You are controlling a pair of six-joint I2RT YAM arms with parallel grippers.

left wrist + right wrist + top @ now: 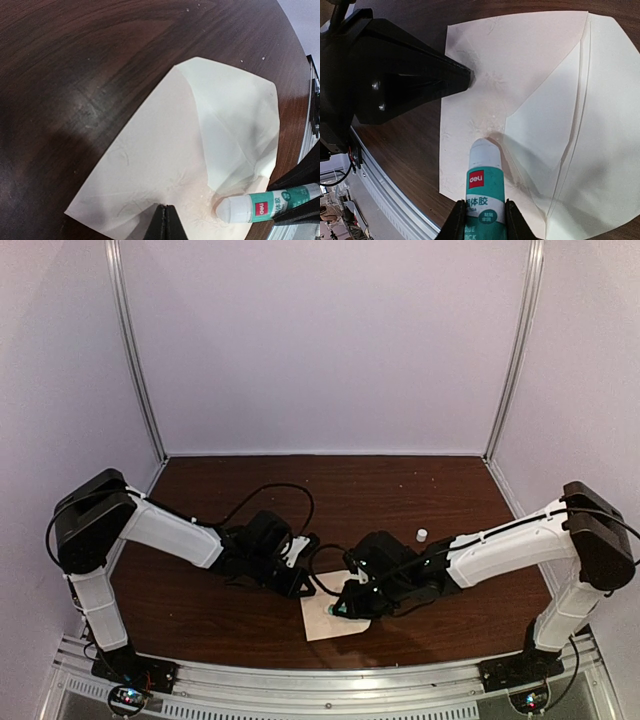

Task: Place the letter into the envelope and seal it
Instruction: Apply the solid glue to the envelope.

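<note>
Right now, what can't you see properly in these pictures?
- Whether a letter is inside the envelope: every view, the paper covers it.
- Lower end of the glue stick: right wrist view, cut off by the bottom edge, inside the right gripper.
- Small white thing: top view, too small to name.
- Left gripper: left wrist view, only its shut tips show.

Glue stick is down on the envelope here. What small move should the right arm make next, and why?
Probably slide the glue stick tip a short way along the fold line. The right gripper holds the uncapped stick with its tip on the envelope, and the shut left gripper pins the paper, so it should not shift.
</note>
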